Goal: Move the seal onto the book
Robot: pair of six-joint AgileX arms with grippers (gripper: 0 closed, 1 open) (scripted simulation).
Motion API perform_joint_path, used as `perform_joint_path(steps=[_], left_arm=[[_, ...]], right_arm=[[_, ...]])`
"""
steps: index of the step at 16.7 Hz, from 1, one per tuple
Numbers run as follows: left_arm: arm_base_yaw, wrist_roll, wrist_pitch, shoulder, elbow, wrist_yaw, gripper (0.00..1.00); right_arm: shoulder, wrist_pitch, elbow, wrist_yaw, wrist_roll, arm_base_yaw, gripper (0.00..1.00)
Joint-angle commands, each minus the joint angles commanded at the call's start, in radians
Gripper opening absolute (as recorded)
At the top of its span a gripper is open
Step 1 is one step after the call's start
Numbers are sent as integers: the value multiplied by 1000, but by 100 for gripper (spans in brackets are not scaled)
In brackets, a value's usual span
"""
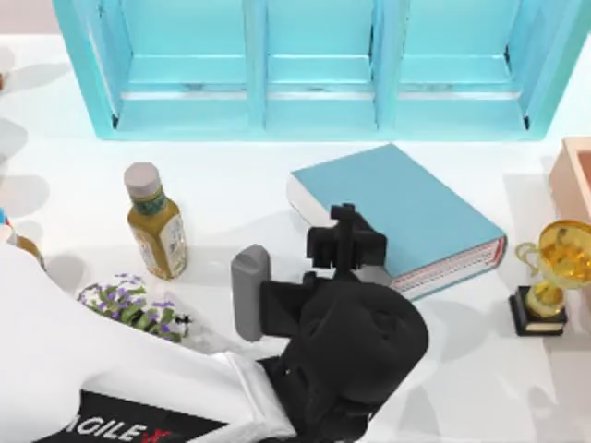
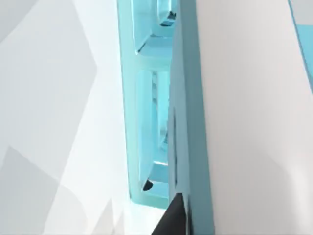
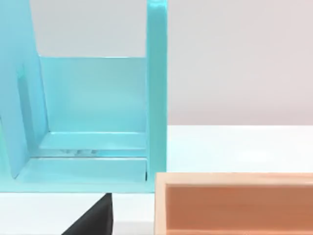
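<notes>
The book (image 1: 406, 208), thick with teal-blue covers, white page edges and red trim, lies flat at the table's middle. My left gripper (image 1: 343, 242) hovers over the book's near left edge, and its black wrist covers what lies beneath. The seal is hidden. In the left wrist view the book's teal cover edge (image 2: 191, 147) and white pages run close past the camera. A dark tip of my right gripper (image 3: 93, 223) sits at the lower edge of the right wrist view, that arm parked off to the right.
A teal shelf unit (image 1: 314, 74) spans the back. An amber bottle (image 1: 157, 226) and a floral item (image 1: 129, 305) stand left of the book. A gold trophy (image 1: 552, 272) and a peach box (image 1: 577, 175) stand at the right.
</notes>
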Motion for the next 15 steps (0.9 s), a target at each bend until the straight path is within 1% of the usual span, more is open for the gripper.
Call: perform_joint_path(steps=[7,11,15], left_arm=[[-9,7,6,10,-9,-22,0],[-15,-10,-2,-15,-11,-12,0],[-8,-6,3,7,-13,-14,0]], right_arm=[[0,0,0,0,0,0,100],[0,0,0,0,0,0,100],[0,0,0,0,0,0,100]])
